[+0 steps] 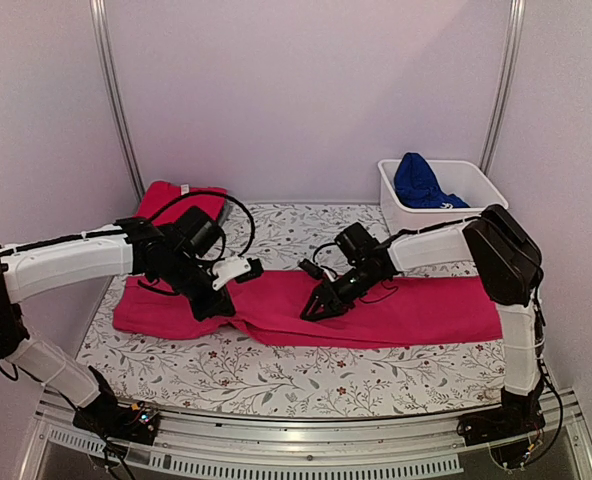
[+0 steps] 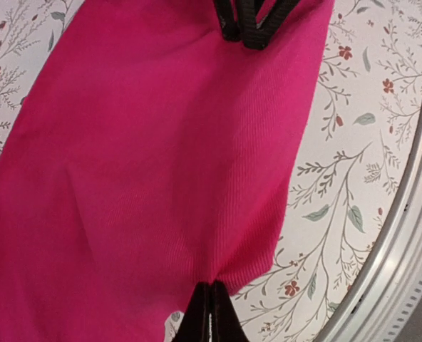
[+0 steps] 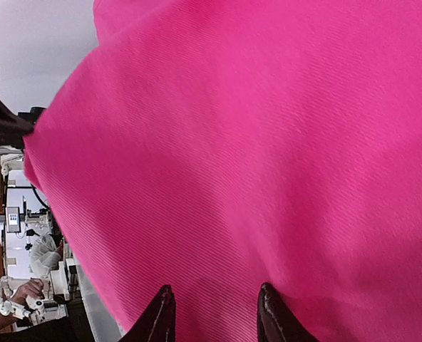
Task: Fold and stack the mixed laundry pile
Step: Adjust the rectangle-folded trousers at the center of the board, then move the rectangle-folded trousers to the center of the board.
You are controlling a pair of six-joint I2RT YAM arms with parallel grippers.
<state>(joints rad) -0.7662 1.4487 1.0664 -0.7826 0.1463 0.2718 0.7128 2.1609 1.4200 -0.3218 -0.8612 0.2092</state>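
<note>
Left wrist: left fingers (image 2: 199,322) tight on magenta-pink garment (image 2: 161,164) hem; right fingers (image 3: 161,315) apart.

A: Garments, count?
B: Three. One magenta-pink garment (image 1: 396,310), one red tee (image 1: 171,200), one blue garment (image 1: 421,182).
A: Other items?
B: One white tub (image 1: 431,220), one floral cloth (image 1: 276,375) over one counter.
A: Arms?
B: Two, so two claws: left claw (image 1: 214,303), right claw (image 1: 314,312).

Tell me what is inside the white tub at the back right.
A royal blue garment lies bunched in the white tub, rising above its rim. Anything beneath it is covered, and the tub's floor is hidden.
</note>
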